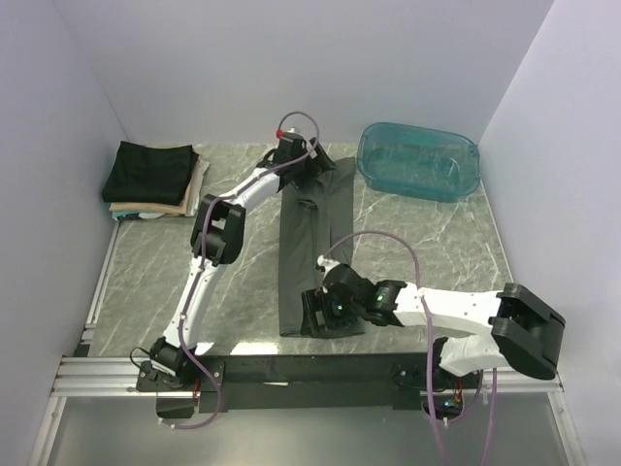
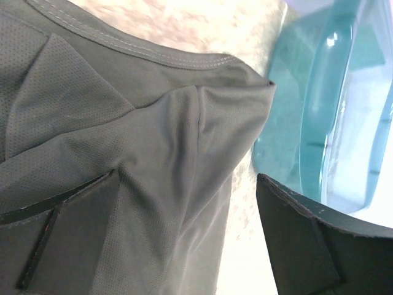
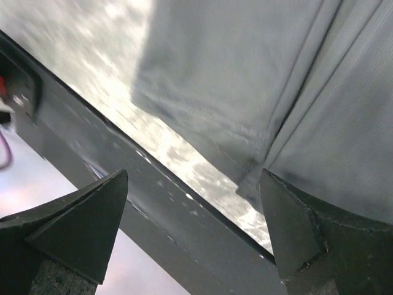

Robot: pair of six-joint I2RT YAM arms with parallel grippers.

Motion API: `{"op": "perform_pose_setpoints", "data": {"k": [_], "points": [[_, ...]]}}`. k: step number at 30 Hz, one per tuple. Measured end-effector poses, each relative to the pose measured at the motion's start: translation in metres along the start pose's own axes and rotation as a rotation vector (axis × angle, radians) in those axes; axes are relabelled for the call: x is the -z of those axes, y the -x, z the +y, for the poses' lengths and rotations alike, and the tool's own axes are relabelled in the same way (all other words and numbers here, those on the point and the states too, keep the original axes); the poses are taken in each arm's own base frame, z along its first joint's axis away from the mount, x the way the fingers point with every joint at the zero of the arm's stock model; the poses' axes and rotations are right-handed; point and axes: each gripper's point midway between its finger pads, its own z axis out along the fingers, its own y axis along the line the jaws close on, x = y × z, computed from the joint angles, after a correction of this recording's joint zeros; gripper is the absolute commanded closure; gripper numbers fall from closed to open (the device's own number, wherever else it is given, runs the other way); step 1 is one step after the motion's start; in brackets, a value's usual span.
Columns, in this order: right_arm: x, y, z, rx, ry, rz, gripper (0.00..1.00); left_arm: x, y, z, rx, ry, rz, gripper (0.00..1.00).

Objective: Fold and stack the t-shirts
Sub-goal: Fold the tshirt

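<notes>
Pale walls (image 1: 291, 58) enclose a grey-green marbled table (image 1: 136, 277) on three sides, a metal rail (image 1: 107, 374) along its near edge.

Near hem of grey t-shirt (image 1: 315, 233) partly beneath right end effector (image 1: 327, 317)

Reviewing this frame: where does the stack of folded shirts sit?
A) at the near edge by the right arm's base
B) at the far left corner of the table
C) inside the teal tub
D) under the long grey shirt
B: the stack of folded shirts, black on top, lies at the far left corner of the table, well apart from the teal tub at far right.
</notes>
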Motion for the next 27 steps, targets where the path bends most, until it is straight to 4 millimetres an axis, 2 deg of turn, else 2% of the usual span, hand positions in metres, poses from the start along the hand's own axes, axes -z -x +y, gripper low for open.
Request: {"op": "perform_pose_setpoints", "data": {"k": [4, 8, 12, 15, 17, 19, 21, 23, 25, 26, 27], "points": [[0.013, 0.028, 0.01, 0.013, -0.014, -0.098, 0.05, 0.003, -0.009, -0.008, -0.06, -0.002, 0.013, 0.0], [0.037, 0.057, 0.012, 0.004, -0.056, -0.236, 0.03, 0.026, -0.007, -0.021, -0.105, 0.022, 0.012, 0.01], [0.057, 0.067, -0.007, -0.034, -0.147, -0.311, 0.01, 0.082, 0.017, -0.057, -0.157, 0.032, -0.05, 0.01], [0.071, 0.07, -0.023, -0.073, -0.204, -0.351, 0.0, 0.139, 0.036, -0.091, -0.189, 0.002, -0.113, 0.01], [0.08, 0.07, -0.034, -0.104, -0.23, -0.376, 0.0, 0.186, 0.039, -0.104, -0.206, -0.012, -0.151, 0.01], [0.085, 0.067, -0.046, -0.129, -0.248, -0.39, 0.0, 0.23, 0.027, -0.105, -0.215, -0.024, -0.175, 0.01], [0.087, 0.057, -0.06, -0.153, -0.262, -0.391, 0.0, 0.259, -0.005, -0.09, -0.219, -0.024, -0.158, 0.01], [0.086, 0.046, -0.072, -0.173, -0.275, -0.376, 0.0, 0.277, -0.048, -0.064, -0.221, -0.001, -0.097, 0.01], [0.083, 0.033, -0.087, -0.196, -0.294, -0.348, 0.02, 0.284, -0.089, -0.036, -0.212, 0.035, -0.029, 0.01], [0.081, 0.028, -0.093, -0.209, -0.3, -0.336, 0.03, 0.287, -0.116, -0.012, -0.202, 0.081, 0.027, 0.01], [0.08, 0.022, -0.098, -0.221, -0.307, -0.321, 0.06, 0.29, -0.135, 0.004, -0.195, 0.112, 0.063, 0.01]]}}
